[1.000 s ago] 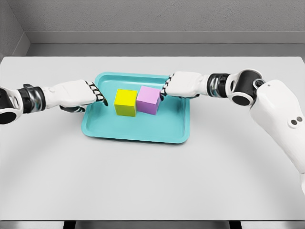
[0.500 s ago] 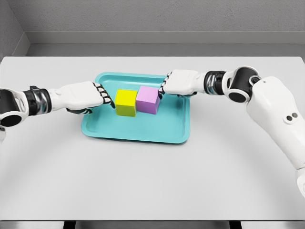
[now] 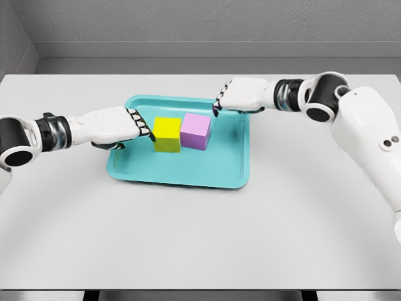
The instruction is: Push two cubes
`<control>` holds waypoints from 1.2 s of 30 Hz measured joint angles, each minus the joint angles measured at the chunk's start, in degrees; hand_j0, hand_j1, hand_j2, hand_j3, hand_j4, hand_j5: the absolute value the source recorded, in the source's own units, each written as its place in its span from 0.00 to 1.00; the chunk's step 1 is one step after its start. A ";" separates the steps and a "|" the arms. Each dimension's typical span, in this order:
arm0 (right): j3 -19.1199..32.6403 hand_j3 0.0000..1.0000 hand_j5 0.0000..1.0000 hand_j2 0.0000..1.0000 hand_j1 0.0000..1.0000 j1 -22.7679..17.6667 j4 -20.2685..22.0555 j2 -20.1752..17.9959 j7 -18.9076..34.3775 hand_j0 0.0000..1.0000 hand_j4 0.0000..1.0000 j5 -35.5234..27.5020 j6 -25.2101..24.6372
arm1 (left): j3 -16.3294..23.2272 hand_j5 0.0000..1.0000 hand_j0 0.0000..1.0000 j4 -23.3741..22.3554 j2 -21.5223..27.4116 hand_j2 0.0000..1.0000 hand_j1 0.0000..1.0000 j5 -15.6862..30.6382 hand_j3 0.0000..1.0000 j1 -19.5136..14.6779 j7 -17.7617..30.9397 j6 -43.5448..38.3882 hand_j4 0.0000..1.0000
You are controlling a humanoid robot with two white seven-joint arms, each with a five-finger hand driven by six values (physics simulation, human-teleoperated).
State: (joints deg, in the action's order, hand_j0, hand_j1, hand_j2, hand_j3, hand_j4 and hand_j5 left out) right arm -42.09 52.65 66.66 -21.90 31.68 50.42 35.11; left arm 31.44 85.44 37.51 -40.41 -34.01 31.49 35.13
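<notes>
- Head view: teal tray (image 3: 135,170) sits on a light grey table (image 3: 200,232), with a yellow cube (image 3: 167,134) and a purple cube (image 3: 195,131) side by side in it, their near faces touching or almost touching.
- Left hand (image 3: 116,126) reaches over the tray's left rim, fingers curled and holding nothing, dark fingertips (image 3: 145,130) at the yellow cube's left face.
- Right hand (image 3: 241,98) hovers above the tray's far right edge, fingers curled and empty, just apart from the purple cube.

Mid-frame, a yellow cube (image 3: 166,134) and pink cube (image 3: 195,131) touch on a teal tray (image 3: 182,172); left hand (image 3: 116,125) meets yellow, right hand (image 3: 241,96) hovers behind.
</notes>
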 measured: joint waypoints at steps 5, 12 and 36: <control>0.01 0.66 0.66 0.66 0.66 1.76 -2.23 0.36 -0.01 0.66 0.66 0.02 0.01 | -0.12 0.78 0.78 -0.03 0.04 0.78 0.78 0.04 0.78 0.61 0.00 0.01 0.78; -0.09 0.64 0.64 0.64 0.64 3.87 -5.62 3.06 -0.02 0.64 0.64 0.09 0.02 | -0.25 0.76 0.76 0.98 1.97 0.76 0.76 1.29 0.76 2.28 0.00 0.02 0.76; -4.72 0.64 0.64 0.64 0.64 6.68 -15.54 12.21 -0.11 0.64 0.64 4.05 0.02 | -4.07 0.79 0.79 -1.30 8.28 0.79 0.79 4.24 0.79 2.11 0.00 0.00 0.79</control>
State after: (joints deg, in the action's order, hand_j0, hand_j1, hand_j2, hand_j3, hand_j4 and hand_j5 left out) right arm -46.81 59.33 51.12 -9.70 31.57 54.47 35.13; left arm 27.37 84.14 45.79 -36.17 -31.90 31.49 35.12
